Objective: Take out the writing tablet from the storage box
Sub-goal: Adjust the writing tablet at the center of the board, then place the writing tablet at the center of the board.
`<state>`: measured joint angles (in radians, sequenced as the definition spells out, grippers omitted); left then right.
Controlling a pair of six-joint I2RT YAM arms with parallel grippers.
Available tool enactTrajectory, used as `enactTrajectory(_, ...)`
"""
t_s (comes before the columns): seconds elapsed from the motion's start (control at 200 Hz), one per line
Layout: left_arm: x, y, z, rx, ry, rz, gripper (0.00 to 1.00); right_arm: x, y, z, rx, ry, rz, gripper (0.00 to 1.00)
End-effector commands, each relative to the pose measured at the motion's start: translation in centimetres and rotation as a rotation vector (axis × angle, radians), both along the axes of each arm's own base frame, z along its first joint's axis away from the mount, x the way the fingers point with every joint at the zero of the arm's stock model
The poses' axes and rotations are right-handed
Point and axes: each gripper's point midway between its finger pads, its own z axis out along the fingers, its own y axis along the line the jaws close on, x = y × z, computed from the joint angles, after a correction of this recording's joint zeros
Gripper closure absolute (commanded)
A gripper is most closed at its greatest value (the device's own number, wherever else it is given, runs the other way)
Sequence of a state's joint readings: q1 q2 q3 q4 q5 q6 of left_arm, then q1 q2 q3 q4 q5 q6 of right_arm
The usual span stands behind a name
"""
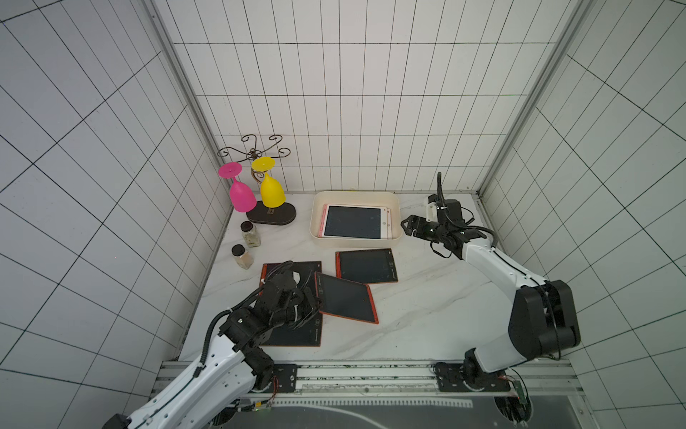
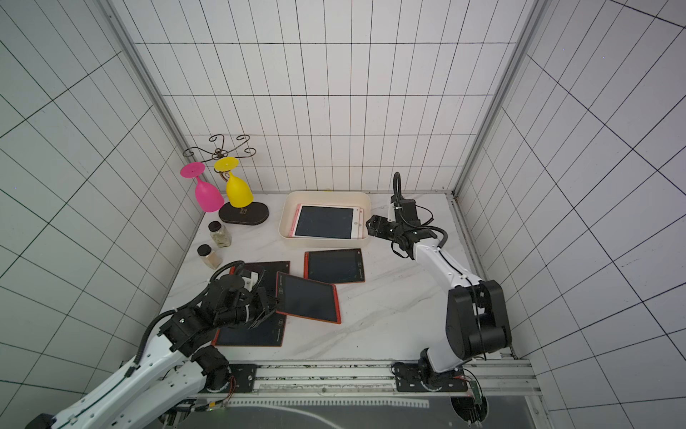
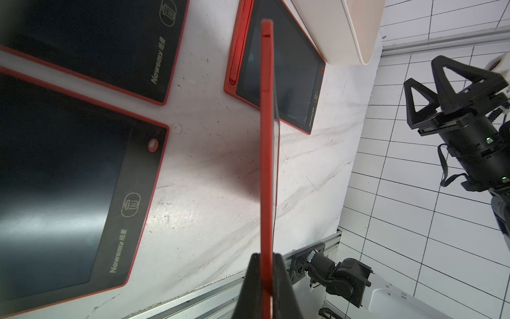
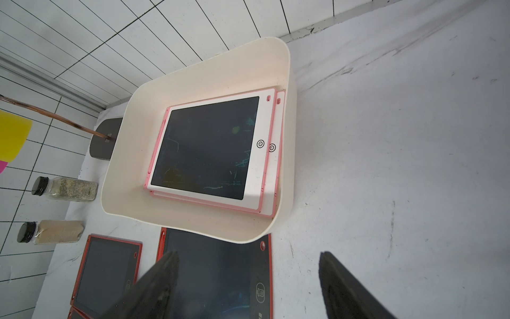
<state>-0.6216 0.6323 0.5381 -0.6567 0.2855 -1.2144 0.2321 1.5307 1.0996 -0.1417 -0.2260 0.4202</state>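
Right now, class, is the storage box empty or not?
Not empty. The storage box holds pink-and-white tablets, stacked; the right wrist view shows two.

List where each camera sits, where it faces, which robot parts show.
Both top views: high behind the arms, looking down on the white marble table; left claw and right claw show.
Left wrist: behind the left claw, sighting along the red-framed black writing tablet it clamps.
Right wrist: behind the open right claw, facing the cream-white plastic storage box.
Shared: both wrists see that box.
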Motion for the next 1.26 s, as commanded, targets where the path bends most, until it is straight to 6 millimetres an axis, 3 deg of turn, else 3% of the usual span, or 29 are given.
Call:
enactTrajectory(0.0, -0.4, -0.5, -0.4, -0.035, 0.028, -0.004, 1.00, -0.2, -0.4, -1.5, -0.012, 0.025, 0.006, 0.19)
enactTrajectory(0.565, -1.0, -3.5, -2.6, -0.085, 0.037, -0.040, 1.00, -0.2, -0.8, -1.4, -0.008, 0.023, 0.002, 0.19)
enactTrajectory(1.26, -1.8, -3.9, -6.1, -0.025, 0.030, -0.002, 1.00, -0.5, -1.3, -0.7, -0.001, 0.008, 0.000, 0.19)
